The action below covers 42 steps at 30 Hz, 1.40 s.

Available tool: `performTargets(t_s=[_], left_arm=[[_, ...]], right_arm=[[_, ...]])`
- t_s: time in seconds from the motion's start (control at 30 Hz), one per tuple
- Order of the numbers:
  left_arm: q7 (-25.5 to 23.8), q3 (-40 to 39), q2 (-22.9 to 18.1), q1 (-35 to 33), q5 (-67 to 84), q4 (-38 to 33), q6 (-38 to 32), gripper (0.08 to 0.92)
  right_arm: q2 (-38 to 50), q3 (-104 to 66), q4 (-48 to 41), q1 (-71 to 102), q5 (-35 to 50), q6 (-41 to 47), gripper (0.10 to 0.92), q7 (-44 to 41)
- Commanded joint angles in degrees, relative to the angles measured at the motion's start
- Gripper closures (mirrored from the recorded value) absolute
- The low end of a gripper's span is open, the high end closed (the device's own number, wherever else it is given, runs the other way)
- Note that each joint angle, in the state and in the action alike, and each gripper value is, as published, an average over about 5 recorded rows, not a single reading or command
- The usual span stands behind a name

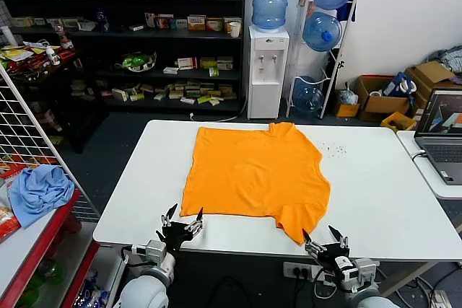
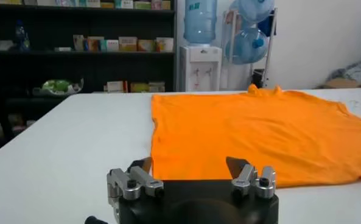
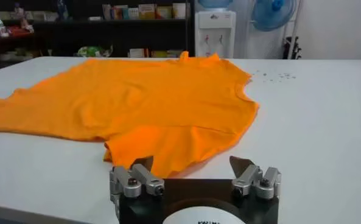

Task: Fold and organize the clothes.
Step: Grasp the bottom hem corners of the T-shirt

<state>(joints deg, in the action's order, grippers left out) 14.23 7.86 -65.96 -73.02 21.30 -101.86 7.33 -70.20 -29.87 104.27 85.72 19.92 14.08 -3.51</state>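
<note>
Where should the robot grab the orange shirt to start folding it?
Probably the orange T-shirt is best gripped at its two near corners, coming from the robot's own table edge. It lies flat, and those corners sit just ahead of the open left tool and open right tool, so each can slide in low and pinch the edge.

The T-shirt lies spread flat on the table, toward its left half, with its collar to the right and its hem to the left. The left gripper hangs at the table's near edge, just before the shirt's near left corner. The right gripper sits at the near edge, just before the near right sleeve. A laptop rests on a separate surface to the right of the table. A cloth lies on a shelf to the left. A water dispenser stands behind the table.
</note>
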Motion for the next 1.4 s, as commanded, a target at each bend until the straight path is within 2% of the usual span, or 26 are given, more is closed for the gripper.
performTargets(t_s=[0.03, 0.3, 0.57, 0.67, 0.73, 1.07, 1.4], left_arm=[[0.59, 0.11, 0.13, 0.72, -0.34, 0.47, 2.59, 0.177], [1.81, -0.76, -0.22, 3.48, 2.86, 2.84, 6.60, 0.177], [1.87, -1.27, -1.26, 4.97, 3.71, 6.28, 7.04, 0.177], [1.79, -1.31, -1.49, 5.33, 3.88, 6.65, 7.01, 0.180], [1.80, -1.29, -1.69, 5.41, 3.98, 6.94, 7.01, 0.202], [2.38, -0.57, -2.64, 4.38, 4.00, 7.09, 5.96, 0.475], [2.68, -0.28, -2.11, 1.30, 2.23, 1.78, 5.33, 0.770]], right_arm=[[-0.17, 0.30, -0.59, -0.62, 0.94, 0.51, 0.203, 0.67], [-1.18, 1.35, -2.19, -2.78, 1.96, 2.30, 0.203, 2.36], [-1.88, 2.45, -3.46, -4.53, 2.33, 2.67, 0.203, 2.79], [-2.02, 2.68, -3.61, -4.81, 2.51, 2.74, 0.238, 2.83], [-2.10, 2.78, -3.78, -4.98, 2.66, 2.80, 0.294, 2.85], [-2.06, 2.70, -3.03, -4.67, 3.26, 3.39, 0.579, 3.38], [-2.31, 2.13, -0.44, -1.96, -0.44, -0.51, 0.860, 3.38]])
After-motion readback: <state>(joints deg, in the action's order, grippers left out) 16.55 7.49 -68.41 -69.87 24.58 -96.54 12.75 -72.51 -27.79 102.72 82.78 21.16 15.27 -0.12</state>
